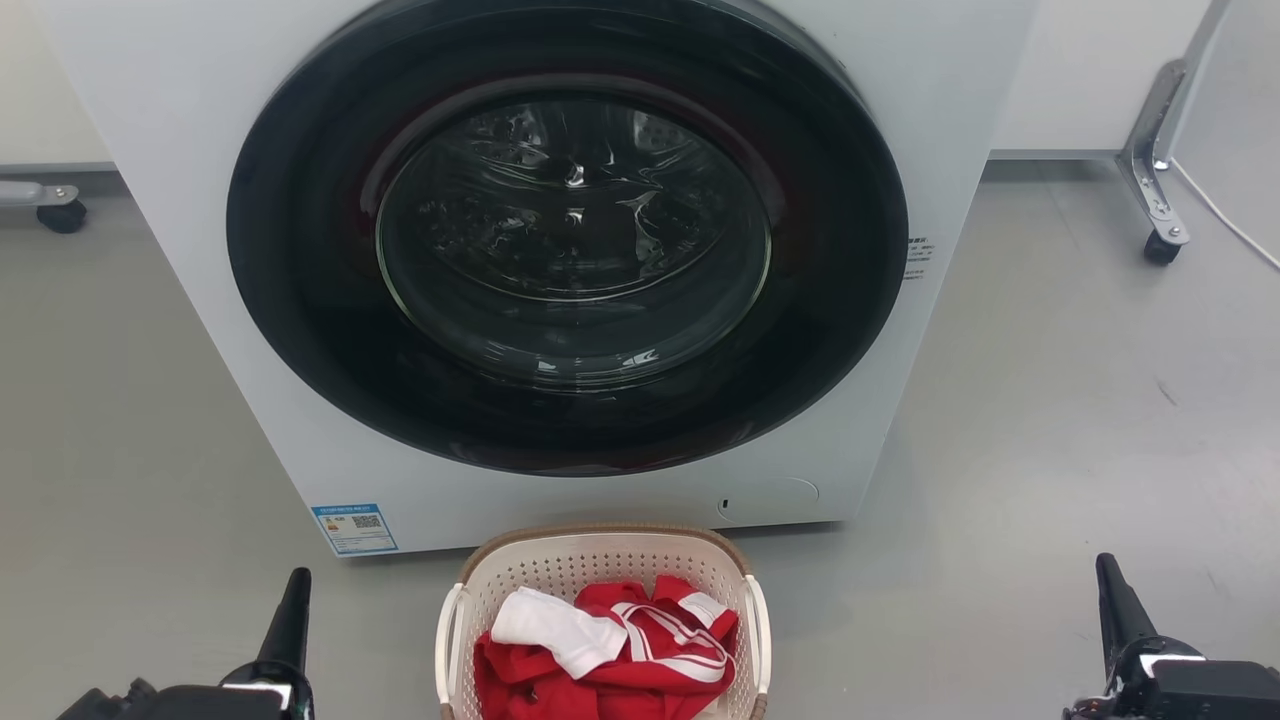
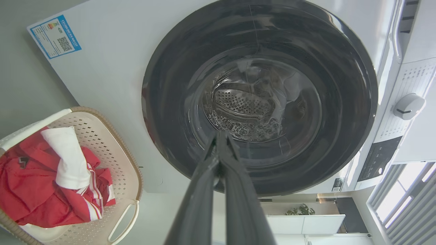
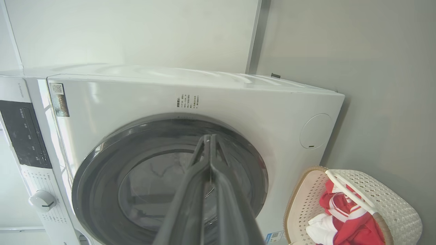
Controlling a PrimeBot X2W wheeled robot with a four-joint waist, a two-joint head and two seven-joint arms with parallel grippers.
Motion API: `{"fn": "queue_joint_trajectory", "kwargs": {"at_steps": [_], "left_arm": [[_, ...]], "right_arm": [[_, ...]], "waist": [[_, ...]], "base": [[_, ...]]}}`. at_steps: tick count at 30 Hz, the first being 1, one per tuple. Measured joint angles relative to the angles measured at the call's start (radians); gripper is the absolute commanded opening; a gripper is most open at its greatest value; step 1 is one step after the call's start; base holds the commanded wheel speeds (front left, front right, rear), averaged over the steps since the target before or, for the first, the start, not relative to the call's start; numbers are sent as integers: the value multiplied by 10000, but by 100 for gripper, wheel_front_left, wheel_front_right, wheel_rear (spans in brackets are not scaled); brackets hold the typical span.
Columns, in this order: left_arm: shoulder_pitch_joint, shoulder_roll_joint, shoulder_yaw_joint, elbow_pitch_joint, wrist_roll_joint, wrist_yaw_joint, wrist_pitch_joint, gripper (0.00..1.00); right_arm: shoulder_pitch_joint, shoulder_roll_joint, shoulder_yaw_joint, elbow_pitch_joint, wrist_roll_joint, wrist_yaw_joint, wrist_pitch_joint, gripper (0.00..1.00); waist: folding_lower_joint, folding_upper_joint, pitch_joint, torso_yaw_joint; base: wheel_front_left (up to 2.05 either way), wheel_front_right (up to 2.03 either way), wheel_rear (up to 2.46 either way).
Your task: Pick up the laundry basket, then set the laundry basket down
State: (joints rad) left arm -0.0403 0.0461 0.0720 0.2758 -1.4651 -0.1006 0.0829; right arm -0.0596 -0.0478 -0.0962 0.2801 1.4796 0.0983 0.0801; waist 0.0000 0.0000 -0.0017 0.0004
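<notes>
The laundry basket (image 1: 600, 566) is matt cream perforated plastic with a brown woven-look rim, the clothes (image 1: 620, 655) in it soft red and white cloth, the washing machine (image 1: 180, 150) smooth white with a glossy dark glass door (image 1: 300, 300), the floor (image 1: 1050, 420) matt grey, and the far-right bracket (image 1: 1150, 160) shiny metal.

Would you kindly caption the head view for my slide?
Cream-white perforated plastic laundry basket holding red-and-white clothes stands before a white front-loading washing machine.

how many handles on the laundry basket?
2, on the laundry basket: left handle on its left wall, right handle on its right wall. Near end is out of frame; more possible.
</notes>
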Motion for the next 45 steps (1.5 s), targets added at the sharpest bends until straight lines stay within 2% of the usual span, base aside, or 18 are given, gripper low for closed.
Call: {"fn": "queue_joint_trajectory", "kwargs": {"at_steps": [10,45], "left_arm": [[-382,-31,182,167,-1329,-228,303,0],[-382,-38,184,192,-1354,-228,301,0]], "right_arm": [[-236,31,-357,186,1164,211,334,0],[-327,38,-360,188,1174,221,332,0]], "waist": [[1,0,35,-4],[-1,0,34,-4]], "base": [[0,0,0],[0,0,0]]}}
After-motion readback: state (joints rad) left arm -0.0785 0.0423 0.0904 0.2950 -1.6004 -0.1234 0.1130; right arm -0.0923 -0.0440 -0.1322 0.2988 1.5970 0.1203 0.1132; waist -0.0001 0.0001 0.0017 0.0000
